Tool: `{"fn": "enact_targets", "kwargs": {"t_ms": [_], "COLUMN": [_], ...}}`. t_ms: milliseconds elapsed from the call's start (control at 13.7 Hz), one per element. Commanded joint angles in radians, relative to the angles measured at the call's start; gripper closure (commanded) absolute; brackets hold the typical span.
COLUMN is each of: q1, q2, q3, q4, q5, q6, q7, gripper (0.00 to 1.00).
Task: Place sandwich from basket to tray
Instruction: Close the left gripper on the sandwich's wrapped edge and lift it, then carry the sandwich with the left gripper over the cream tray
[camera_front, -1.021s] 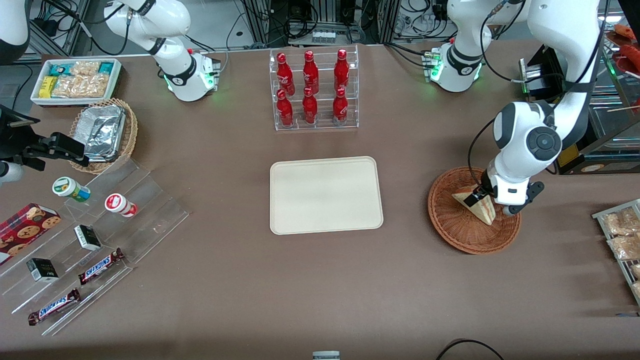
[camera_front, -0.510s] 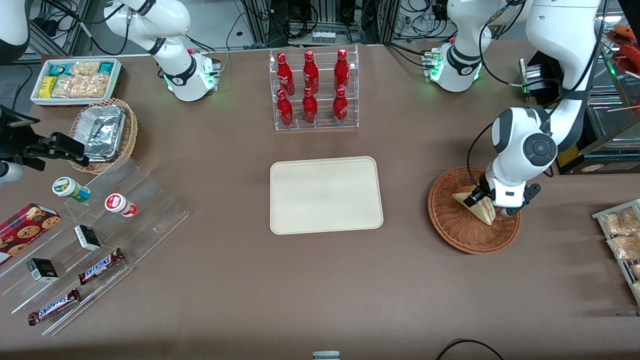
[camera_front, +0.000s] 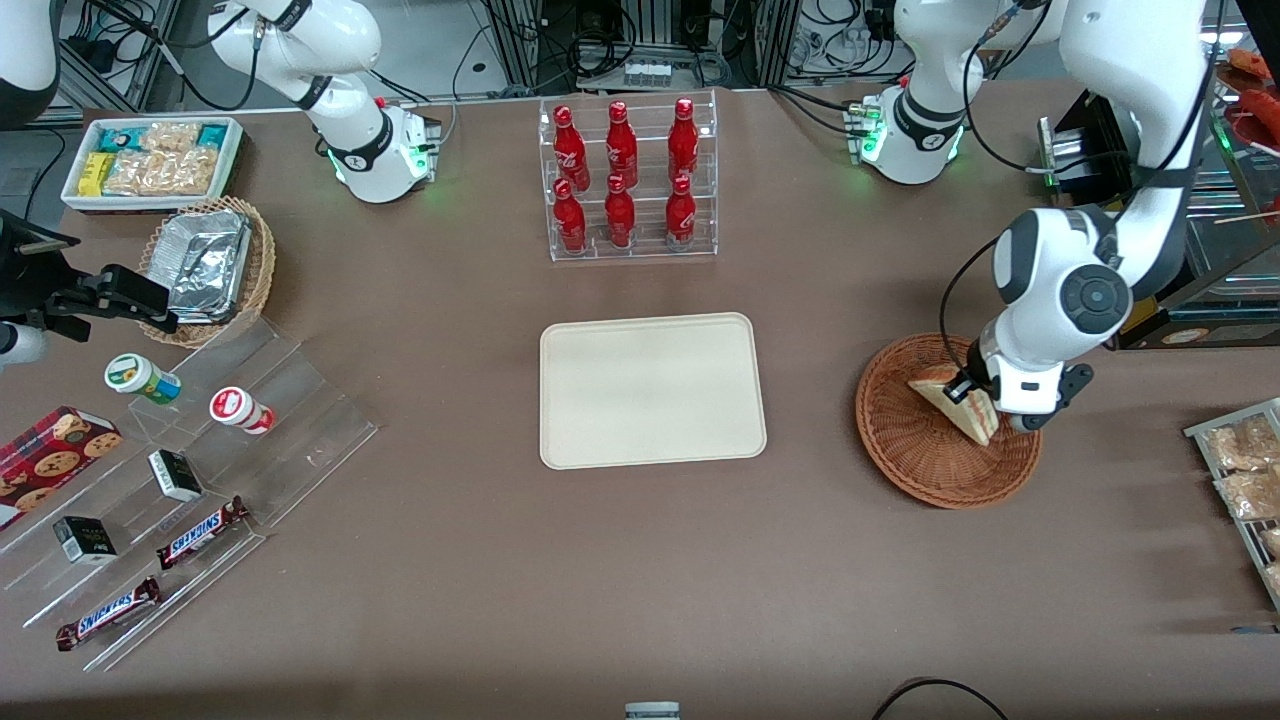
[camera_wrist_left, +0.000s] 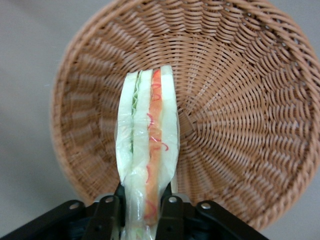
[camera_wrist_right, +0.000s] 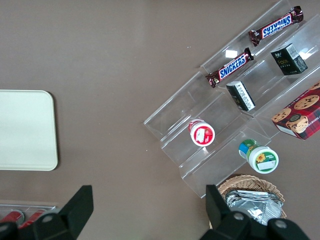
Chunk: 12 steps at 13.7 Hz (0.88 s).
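The sandwich (camera_front: 955, 398) is a pale wedge wrapped in clear film, its orange and green filling showing on edge (camera_wrist_left: 147, 150). My left gripper (camera_front: 978, 400) is shut on its thick end, one black finger pressed on each bread face (camera_wrist_left: 107, 215). The wedge rests in the reddish-brown wicker basket (camera_front: 910, 450), whose woven bowl (camera_wrist_left: 240, 110) spreads out beneath it. The cream tray (camera_front: 652, 390) lies flat at the table's middle, toward the parked arm from the basket, with nothing on it; its corner shows too (camera_wrist_right: 25, 130).
A clear rack of red bottles (camera_front: 627, 180) stands farther from the front camera than the tray. A wire rack of snack packets (camera_front: 1245, 475) sits at the working arm's table edge. Tan foil basket (camera_front: 205, 265), white snack bin (camera_front: 150, 160) and acrylic steps (camera_front: 190, 470) lie toward the parked arm's end.
My gripper has closed on the sandwich, and the wedge still rests in the basket. The wrist has shifted slightly toward the working arm's side.
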Motion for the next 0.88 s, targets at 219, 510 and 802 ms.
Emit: {"fn": "enact_targets", "kwargs": {"t_ms": [219, 510, 802], "q1": [-0.117, -0.278, -0.448], "q2": [-0.027, 0.022, 0.209], "q3": [-0.038, -0.043, -0.043], "q4": [0.296, 0.390, 0.575], "q5": [0.005, -0.004, -0.015], "q6": [-0.381, -0.382, -0.373], "q7": [-0.007, -0.005, -0.019], "gripper": [1.00, 1.00, 1.00]}}
